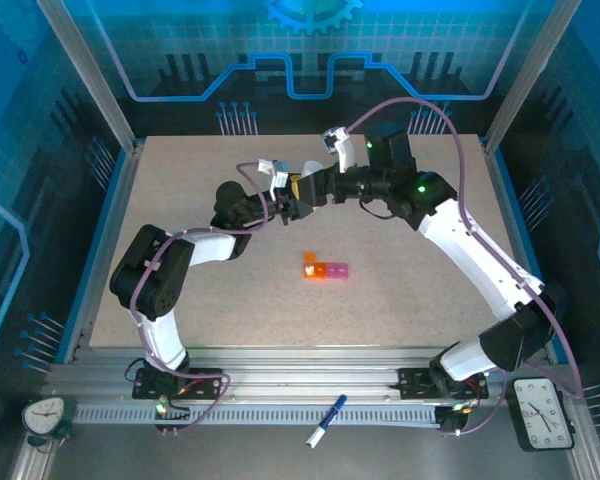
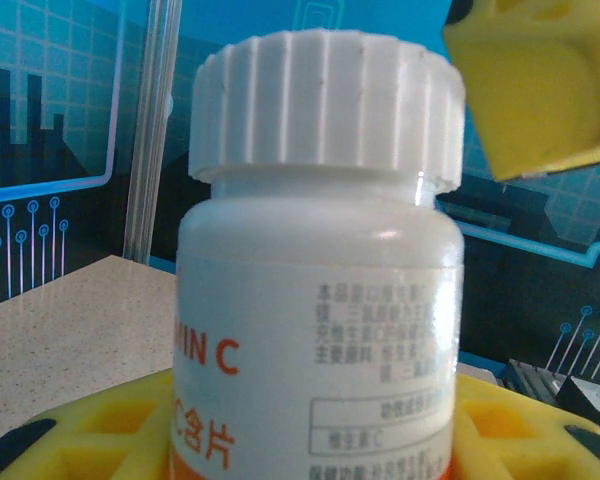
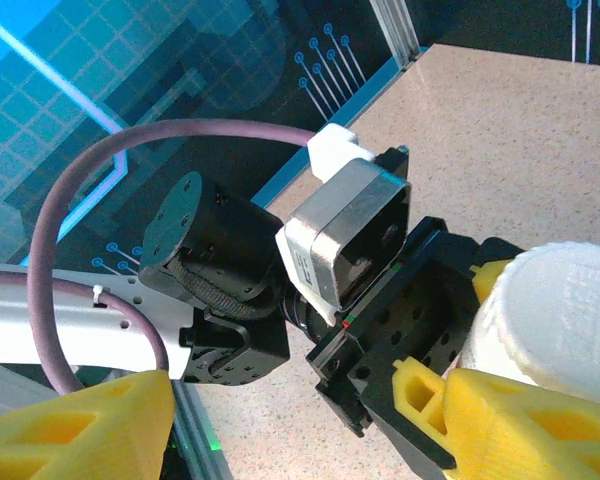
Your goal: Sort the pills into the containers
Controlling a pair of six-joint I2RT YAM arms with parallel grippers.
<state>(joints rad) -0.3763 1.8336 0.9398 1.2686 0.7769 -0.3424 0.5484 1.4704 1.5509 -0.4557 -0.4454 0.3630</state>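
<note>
above the far tabletop point(image 1: 230, 300): my left gripper point(image 1: 283, 203) clamped on bottle point(image 2: 320, 300), right gripper point(image 1: 308, 190) spread beside cap point(image 2: 325, 105). looks like uncapping step. next: close on cap, twist, then pour by containers point(image 1: 325, 270).

The table point(image 1: 380, 310) is flat and sandy-coloured, with tiny speckles. A little strip of containers point(image 1: 325, 270) lies on it near the middle. The strip is orange on the left and pink on the right.

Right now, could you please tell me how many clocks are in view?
2. The round clock sits at the near left corner; the square clock at the near right corner.
</note>
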